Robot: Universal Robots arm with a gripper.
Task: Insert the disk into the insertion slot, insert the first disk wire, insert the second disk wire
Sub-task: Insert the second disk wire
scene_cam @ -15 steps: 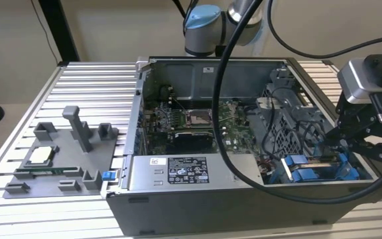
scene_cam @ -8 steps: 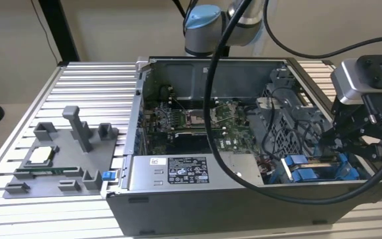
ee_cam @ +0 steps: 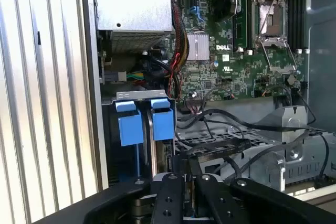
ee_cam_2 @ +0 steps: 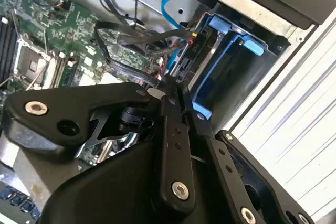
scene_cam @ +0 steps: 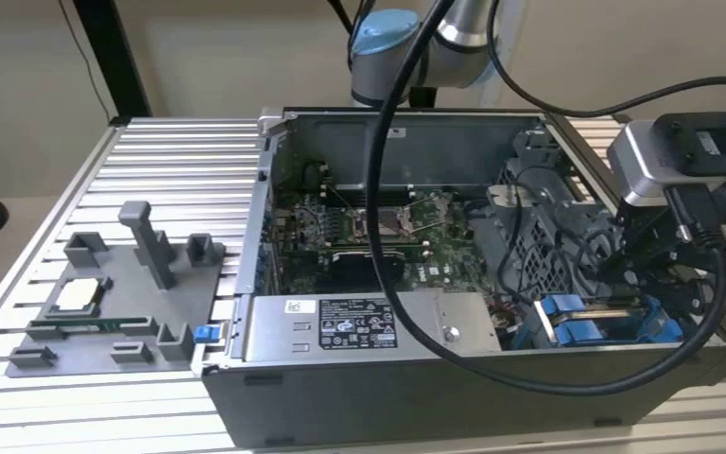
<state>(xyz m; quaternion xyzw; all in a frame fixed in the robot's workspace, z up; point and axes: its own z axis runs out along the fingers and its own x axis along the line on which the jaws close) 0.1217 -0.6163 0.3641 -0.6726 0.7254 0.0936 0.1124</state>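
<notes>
Second wrist view shows the claw [ee_cam_2: 169, 94] closed on a thin dark wire beside the disk [ee_cam_2: 220, 72], already seated in the insertion slot [ee_cam_2: 251, 45], so wire insertion seems underway.

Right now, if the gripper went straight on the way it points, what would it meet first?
Probably the black cables beside the blue-clipped slot; the gripper points at them in the second wrist view, though depth is unclear.
</notes>
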